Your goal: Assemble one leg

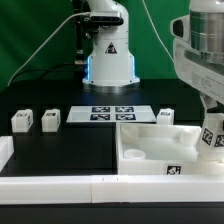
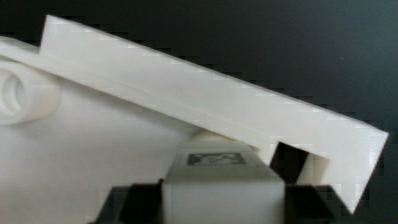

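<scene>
black fingers of the gripper sit closest to the wrist lens, pressed in from both sides on the leg, whose tag faces the camera. gripping it by the sides probably leaves its far end free to go into a socket. beyond it rises the raised rim of the white panel, with a round corner socket off to one side, so the leg seems not yet lined up with any socket. the exterior view gives the wider layout that the wrist view lacks: the gripper carries the leg upright at the exterior view's right end of the panel, close beside one of the sockets seen there. whether the leg touches the panel cannot be told from either view. only the exterior view shows the other legs standing loose on the black table: a first loose leg, a second loose leg just beside it, and a third loose leg behind the panel, with the marker board between them.
</scene>
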